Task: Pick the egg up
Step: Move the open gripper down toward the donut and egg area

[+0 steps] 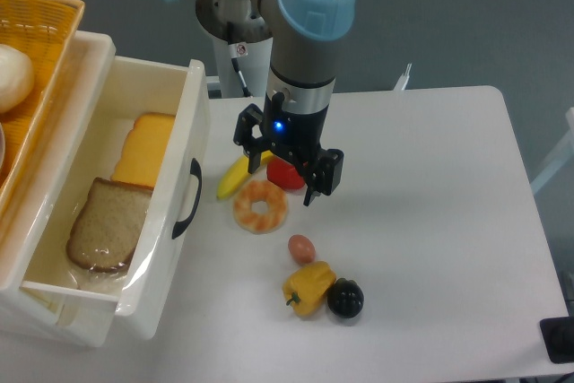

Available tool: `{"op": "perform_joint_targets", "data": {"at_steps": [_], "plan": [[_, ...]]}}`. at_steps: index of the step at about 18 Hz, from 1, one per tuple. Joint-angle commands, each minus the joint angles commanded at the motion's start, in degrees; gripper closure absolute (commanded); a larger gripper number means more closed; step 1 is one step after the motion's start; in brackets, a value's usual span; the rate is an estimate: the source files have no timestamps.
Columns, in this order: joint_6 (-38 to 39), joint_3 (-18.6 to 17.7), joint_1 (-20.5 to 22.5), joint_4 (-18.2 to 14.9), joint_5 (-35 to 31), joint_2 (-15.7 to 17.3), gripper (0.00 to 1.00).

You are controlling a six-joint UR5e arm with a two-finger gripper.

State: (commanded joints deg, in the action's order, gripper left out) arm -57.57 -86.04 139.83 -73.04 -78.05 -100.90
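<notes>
The egg [301, 248] is small, smooth and pinkish-brown. It lies on the white table between the orange-and-white shrimp ring [261, 206] and the yellow pepper [308, 287]. My gripper [285, 170] hangs from the arm behind and above the egg, over a red object [285, 175]. Its two black fingers stand apart with nothing held between them. The egg is free and untouched, a short way in front of the right finger [320, 184].
A black ball [345, 299] sits right of the pepper. A yellow banana [233, 180] lies left of the gripper. A white open drawer [191, 123] at the left holds bread [108, 224] and cheese [148, 148]. A yellow basket [45, 20] holds a white ball [13, 78].
</notes>
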Motion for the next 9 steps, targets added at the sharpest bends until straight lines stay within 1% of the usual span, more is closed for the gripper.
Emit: {"op": "perform_joint_targets", "data": {"at_steps": [6, 9], "plan": [[0.26, 0.00, 0.09, 0.35, 0.09, 0.18, 0.00], [0.26, -0.17, 0.00, 1.76, 0.00, -0.09, 0.00]]}}
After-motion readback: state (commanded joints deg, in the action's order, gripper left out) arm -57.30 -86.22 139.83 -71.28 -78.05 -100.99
